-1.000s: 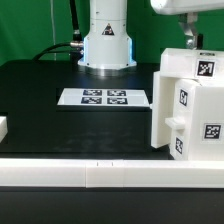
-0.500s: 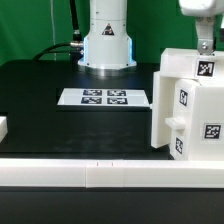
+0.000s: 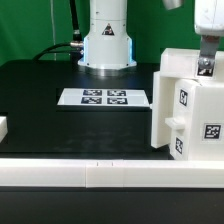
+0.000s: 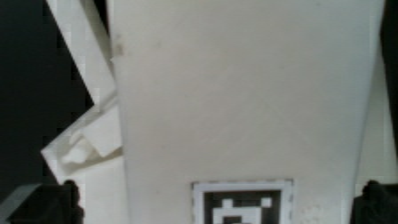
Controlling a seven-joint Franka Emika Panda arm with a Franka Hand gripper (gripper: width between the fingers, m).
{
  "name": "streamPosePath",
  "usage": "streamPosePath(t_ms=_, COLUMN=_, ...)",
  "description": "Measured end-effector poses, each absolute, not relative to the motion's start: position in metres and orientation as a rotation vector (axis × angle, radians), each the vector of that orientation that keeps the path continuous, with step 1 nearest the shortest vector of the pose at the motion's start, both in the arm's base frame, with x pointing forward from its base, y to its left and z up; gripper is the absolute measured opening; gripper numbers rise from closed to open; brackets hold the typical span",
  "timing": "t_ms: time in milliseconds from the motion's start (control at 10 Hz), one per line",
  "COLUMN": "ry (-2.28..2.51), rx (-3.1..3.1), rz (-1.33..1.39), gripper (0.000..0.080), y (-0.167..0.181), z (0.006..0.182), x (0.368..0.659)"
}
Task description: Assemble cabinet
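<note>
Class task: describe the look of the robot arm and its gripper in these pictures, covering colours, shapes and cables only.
The arm is glossy white with rounded segments on a round base; black cables trail behind it. The gripper is grey, narrow and metallic below a white wrist; its black fingertips show in the wrist view.

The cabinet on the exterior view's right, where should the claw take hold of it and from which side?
Probably from above, on the cabinet's top edge. It stands upright, its top face is clear, and the claw hangs right over it. In the wrist view a finger sits on each side of the white body, so that width seems to fit.
</note>
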State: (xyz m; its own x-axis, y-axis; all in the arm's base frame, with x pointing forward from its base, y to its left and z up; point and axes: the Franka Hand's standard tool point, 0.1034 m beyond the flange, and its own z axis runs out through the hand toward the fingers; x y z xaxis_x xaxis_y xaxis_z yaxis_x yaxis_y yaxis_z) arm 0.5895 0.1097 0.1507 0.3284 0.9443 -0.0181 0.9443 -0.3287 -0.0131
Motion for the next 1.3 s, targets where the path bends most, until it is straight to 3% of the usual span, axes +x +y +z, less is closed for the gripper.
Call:
streamPosePath(t_ms=200, ry=-1.785, rx=-2.585, rz=0.036, gripper=0.0797, y=0.1097, z=0.1506, x=0.5894)
streamPosePath(t_ms=400, ry=-1.767, rx=-2.597, rz=0.038, gripper=0.0557, y=0.109, z=0.1499, x=0.5885)
streamPosePath(t_ms=700, ry=-1.684, rx=-2.651, rz=0.039, gripper=0.056, y=0.109, z=0.1499, x=0.5883)
streamPosePath(t_ms=1300, ry=-0.646, rx=-3.079, rz=0.037, gripper=0.0561, y=0.1111, z=0.1506, x=0.5878)
